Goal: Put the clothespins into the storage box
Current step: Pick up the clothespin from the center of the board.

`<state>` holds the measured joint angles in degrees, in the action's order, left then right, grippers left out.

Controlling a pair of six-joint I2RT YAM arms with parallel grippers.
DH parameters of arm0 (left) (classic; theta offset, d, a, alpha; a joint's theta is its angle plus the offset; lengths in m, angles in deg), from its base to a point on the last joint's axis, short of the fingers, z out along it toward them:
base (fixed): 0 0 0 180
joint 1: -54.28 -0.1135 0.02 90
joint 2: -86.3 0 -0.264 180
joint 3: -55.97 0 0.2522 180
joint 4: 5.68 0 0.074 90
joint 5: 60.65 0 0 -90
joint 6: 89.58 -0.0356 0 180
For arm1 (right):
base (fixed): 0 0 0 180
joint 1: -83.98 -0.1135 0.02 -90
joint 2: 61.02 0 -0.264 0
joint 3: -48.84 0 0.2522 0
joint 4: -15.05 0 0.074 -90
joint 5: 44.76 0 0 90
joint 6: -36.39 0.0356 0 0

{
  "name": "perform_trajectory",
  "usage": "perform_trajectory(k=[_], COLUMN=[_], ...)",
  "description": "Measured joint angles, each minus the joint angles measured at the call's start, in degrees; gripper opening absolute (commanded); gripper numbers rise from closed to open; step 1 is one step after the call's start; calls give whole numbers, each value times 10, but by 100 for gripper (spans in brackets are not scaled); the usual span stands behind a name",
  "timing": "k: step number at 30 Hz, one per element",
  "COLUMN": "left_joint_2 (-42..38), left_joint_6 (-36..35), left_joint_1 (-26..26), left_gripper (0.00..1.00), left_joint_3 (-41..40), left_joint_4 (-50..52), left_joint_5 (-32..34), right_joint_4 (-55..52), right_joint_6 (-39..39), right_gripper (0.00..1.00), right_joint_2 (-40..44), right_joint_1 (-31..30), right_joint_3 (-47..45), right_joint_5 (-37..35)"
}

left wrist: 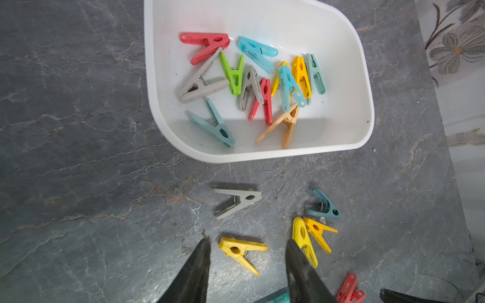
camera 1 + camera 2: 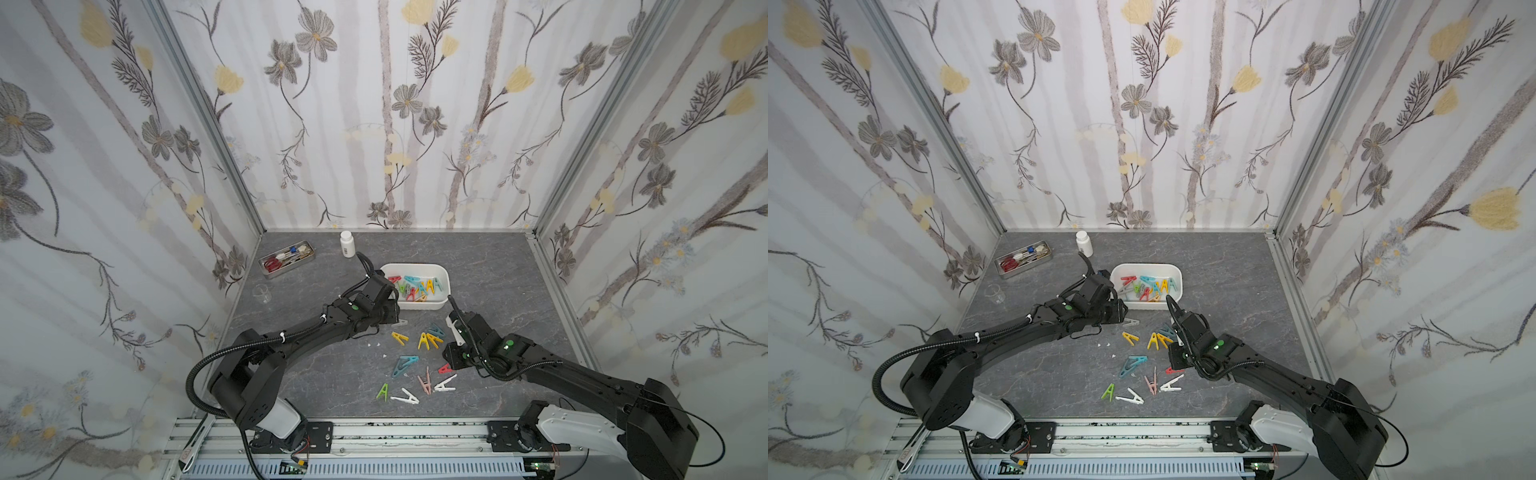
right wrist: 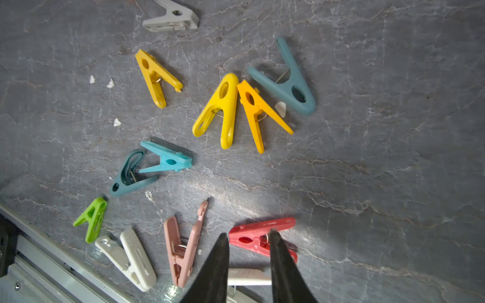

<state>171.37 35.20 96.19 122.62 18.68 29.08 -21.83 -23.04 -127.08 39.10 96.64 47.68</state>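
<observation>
Storage box (image 1: 262,154) w/ clothespins (image 1: 252,84); left tool (image 1: 247,238) jaws apart, yellow pin (image 1: 236,248) btwn them

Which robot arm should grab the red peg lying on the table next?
The right. In its wrist view the right gripper is open just over the red clothespin. The left gripper is open over a yellow clothespin, nearer the storage box.
</observation>
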Motion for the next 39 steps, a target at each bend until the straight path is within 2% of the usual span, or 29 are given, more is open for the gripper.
perform_trajectory(k=[4, 8, 18, 25, 39], left_joint_2=[-27, -40, -45, -42, -42], left_joint_6=[16, 28, 31, 31, 29], left_joint_1=[6, 12, 14, 14, 13], left_gripper=[46, 46, 46, 46, 46], left_joint_3=[-31, -50, -52, -51, -51], left_joint_4=[-12, -18, -21, -22, -22], left_joint_5=[7, 14, 19, 19, 19], right_joint_4=[-1, -11, -42, -45, -32], right_joint_6=[0, 9, 83, 99, 69], right_gripper=[29, 30, 32, 37, 38], right_joint_2=[-3, 7, 50, 48, 9], right_joint_1=[-17, -58, -137, -153, -154], right_joint_3=[-8, -17, -59, -67, -57], right_joint_5=[2, 2, -10, -16, -39])
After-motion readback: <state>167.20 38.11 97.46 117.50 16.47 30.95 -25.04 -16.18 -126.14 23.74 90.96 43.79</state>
